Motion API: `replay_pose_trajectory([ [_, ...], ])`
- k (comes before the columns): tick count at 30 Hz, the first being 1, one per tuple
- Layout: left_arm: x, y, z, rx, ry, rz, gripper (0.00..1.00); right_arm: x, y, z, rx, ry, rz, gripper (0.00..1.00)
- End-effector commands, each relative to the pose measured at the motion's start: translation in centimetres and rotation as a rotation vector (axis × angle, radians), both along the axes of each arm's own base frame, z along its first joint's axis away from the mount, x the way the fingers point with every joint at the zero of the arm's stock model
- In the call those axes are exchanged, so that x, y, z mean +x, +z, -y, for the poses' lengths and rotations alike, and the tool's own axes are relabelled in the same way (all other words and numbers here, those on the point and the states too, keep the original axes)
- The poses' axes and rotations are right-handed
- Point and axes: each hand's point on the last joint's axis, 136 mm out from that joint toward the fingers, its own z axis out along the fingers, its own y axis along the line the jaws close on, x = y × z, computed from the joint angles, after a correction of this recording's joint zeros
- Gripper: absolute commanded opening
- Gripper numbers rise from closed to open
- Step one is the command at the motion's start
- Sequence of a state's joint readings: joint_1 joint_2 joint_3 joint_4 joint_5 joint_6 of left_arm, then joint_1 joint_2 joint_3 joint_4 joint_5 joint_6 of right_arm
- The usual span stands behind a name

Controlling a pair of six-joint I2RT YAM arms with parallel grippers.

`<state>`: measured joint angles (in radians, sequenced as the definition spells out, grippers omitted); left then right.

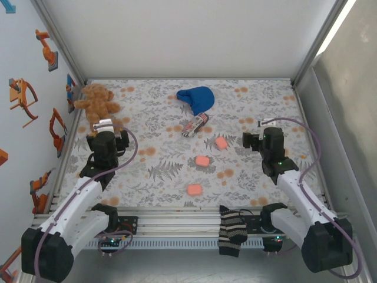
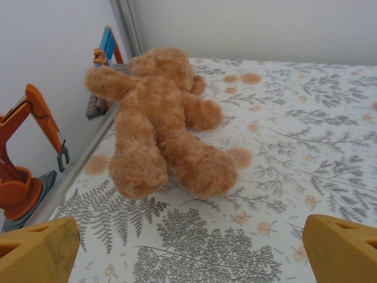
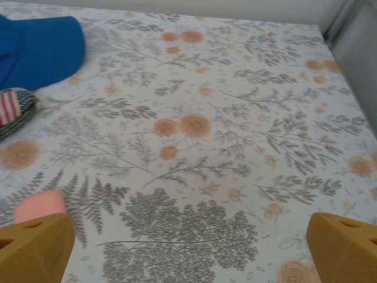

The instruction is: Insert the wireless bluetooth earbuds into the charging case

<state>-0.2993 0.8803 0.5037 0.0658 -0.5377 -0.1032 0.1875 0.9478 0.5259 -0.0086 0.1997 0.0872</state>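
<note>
Framing the floral surface (image 1: 165,177) are metal rails (image 1: 177,213) and white walls (image 1: 177,35), with open cloth right of the middle pink case (image 1: 202,161). A second pink case (image 1: 221,142) lies just behind-right of it, a third pink case (image 1: 194,189) in front; earbuds too small to make out. Far left of that case the left tool (image 2: 188,253), jaws wide and empty, faces the teddy bear (image 2: 159,124); right of it the right tool (image 3: 188,247) is likewise spread, arm stretched forward
</note>
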Motion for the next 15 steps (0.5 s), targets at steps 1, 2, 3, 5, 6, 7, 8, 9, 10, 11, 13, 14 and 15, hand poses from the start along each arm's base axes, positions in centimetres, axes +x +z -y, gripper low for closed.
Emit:
replay_pose_trajectory([
  [1,0.5,-0.5,-1.5,-0.002,0.08,0.019,0.96,1.1,0.5,2.6,0.032,-0.113,0.116,1.0],
  [2,0.6,-0.9,-1.7,0.007,0.09,0.012,0.96,1.1,-0.1,3.2,0.026,-0.127,0.122,1.0],
  [3,0.9,-1.2,-1.8,0.016,0.092,0.009,0.96,1.2,-0.5,3.6,0.024,-0.135,0.128,1.0],
  [5,1.6,-1.6,-1.7,0.045,0.079,0.004,0.96,1.6,-1.4,4.3,0.03,-0.138,0.142,1.0],
  [6,1.9,-1.8,-1.7,0.06,0.072,-0.002,0.96,1.8,-1.7,4.5,0.033,-0.138,0.149,0.99],
  [7,2.3,-2.1,-1.6,0.074,0.064,-0.007,0.96,2.0,-2.1,4.7,0.036,-0.138,0.149,0.99],
  [8,2.6,-2.3,-1.5,0.087,0.059,-0.011,0.96,2.3,-2.6,4.9,0.036,-0.135,0.148,1.0],
  [9,2.9,-2.6,-1.4,0.095,0.053,-0.014,0.96,2.6,-3.0,5.1,0.036,-0.138,0.147,1.0],
  [10,3.1,-2.8,-1.3,0.1,0.046,-0.016,0.96,2.9,-3.5,5.2,0.038,-0.137,0.147,1.0],
  [11,3.4,-2.9,-1.2,0.099,0.041,-0.01,0.96,3.1,-3.9,5.2,0.039,-0.133,0.152,1.0],
  [13,3.8,-3.3,-0.8,0.097,0.018,0.001,0.96,3.5,-4.3,5.4,0.05,-0.135,0.176,0.99],
  [14,3.9,-3.5,-0.7,0.096,0.01,0.002,0.96,3.7,-4.2,5.3,0.048,-0.123,0.181,0.99],
  [15,4.0,-3.8,-0.5,0.095,-0.001,-0.002,0.96,4.0,-4.1,5.3,0.044,-0.121,0.196,0.99],
])
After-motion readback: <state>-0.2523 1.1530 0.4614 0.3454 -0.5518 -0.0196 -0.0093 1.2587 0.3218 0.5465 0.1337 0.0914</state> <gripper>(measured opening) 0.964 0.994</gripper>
